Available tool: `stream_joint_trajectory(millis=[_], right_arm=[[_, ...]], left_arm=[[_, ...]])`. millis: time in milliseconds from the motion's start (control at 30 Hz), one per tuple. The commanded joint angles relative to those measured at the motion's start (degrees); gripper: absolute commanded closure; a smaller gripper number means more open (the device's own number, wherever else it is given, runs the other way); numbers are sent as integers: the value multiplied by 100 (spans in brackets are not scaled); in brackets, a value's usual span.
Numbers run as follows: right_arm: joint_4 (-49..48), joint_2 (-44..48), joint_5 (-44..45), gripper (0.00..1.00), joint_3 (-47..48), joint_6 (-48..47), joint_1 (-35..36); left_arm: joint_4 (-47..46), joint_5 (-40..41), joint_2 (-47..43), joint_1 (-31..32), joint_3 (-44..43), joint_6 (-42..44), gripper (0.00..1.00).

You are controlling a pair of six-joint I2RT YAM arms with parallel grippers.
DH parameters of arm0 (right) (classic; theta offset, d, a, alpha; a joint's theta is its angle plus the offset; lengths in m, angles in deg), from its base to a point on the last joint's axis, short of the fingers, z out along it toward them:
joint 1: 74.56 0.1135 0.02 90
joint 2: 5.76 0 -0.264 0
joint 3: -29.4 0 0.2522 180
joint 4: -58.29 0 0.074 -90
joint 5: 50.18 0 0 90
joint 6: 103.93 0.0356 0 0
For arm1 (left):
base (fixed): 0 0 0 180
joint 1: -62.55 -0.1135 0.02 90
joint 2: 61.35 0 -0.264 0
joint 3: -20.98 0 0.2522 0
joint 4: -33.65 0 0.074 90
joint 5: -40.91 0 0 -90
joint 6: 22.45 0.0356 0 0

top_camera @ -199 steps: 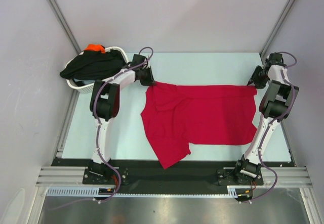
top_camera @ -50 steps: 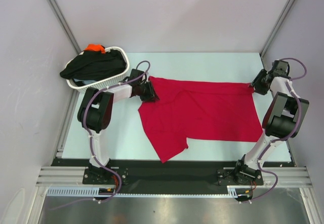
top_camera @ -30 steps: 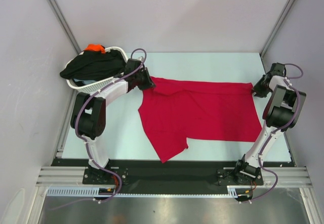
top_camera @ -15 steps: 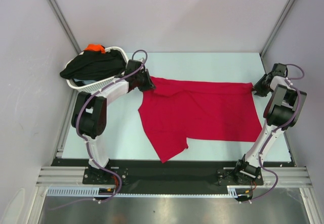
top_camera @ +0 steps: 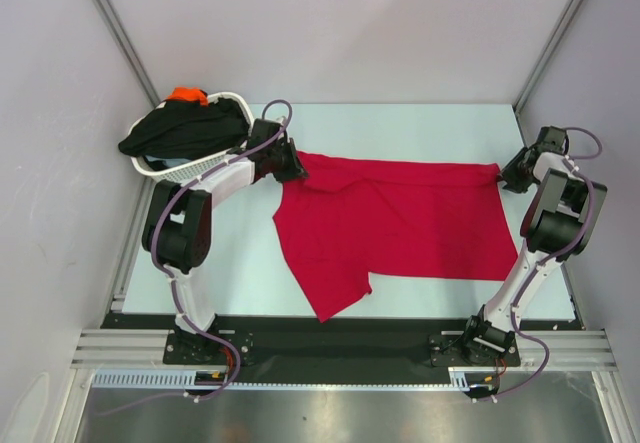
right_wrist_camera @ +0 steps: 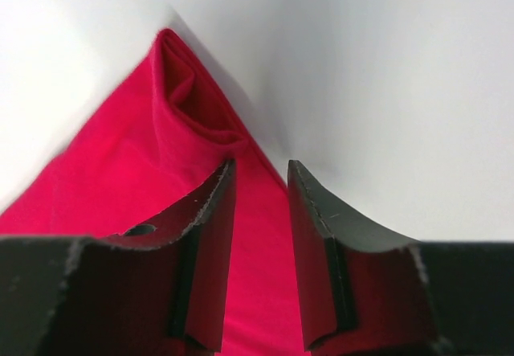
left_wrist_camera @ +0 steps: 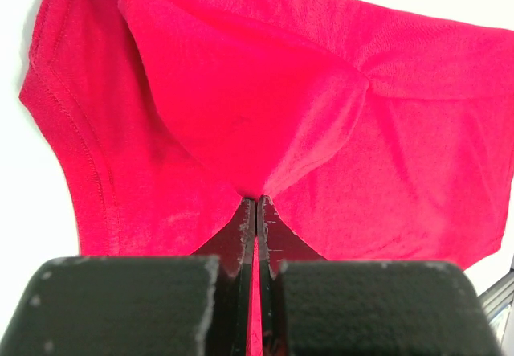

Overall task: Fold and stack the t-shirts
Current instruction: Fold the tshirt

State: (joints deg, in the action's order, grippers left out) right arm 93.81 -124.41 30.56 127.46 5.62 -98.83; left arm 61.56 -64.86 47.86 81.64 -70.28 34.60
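A crimson red t-shirt (top_camera: 400, 223) lies spread across the table, one sleeve trailing toward the near edge. My left gripper (top_camera: 297, 170) is shut on its far left corner. In the left wrist view the closed tips (left_wrist_camera: 256, 201) pinch a raised fold of the red t-shirt (left_wrist_camera: 385, 155). My right gripper (top_camera: 503, 175) is at the far right corner. In the right wrist view it (right_wrist_camera: 261, 163) is open, with the red t-shirt (right_wrist_camera: 120, 179) lying between and below its fingers. A black t-shirt (top_camera: 185, 128) and an orange one (top_camera: 186, 94) sit in the basket.
A white woven basket (top_camera: 150, 168) stands at the far left corner of the table, close behind my left arm. Metal frame posts rise at both far corners. Bare table (top_camera: 400, 128) lies beyond the shirt.
Since 6.6 s ago the shirt has been pulled flatter and wider. From 1.7 s ago my left gripper shifted slightly toward the far edge. Nothing visibly moved in the last half second.
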Motion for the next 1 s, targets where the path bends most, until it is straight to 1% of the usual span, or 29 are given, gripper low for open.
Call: stream_joint_trajectory(millis=[0, 133, 267, 600, 733, 967], right_arm=[[188, 597, 336, 62, -44, -100, 1], [5, 887, 206, 61, -334, -197, -60], [-49, 642, -172, 60, -212, -136, -60], [-268, 124, -278, 58, 43, -74, -60], [-146, -79, -252, 58, 272, -136, -60], [-216, -281, -243, 58, 325, -180, -60]], left_arm=[[-132, -128, 4, 24, -143, 113, 100], [-229, -137, -66, 24, -29, 69, 100], [-255, -172, -49, 24, 41, 43, 100], [-167, -128, -163, 24, 59, 87, 100], [-185, -137, -163, 24, 103, 61, 100], [-167, -128, -154, 24, 59, 78, 100]])
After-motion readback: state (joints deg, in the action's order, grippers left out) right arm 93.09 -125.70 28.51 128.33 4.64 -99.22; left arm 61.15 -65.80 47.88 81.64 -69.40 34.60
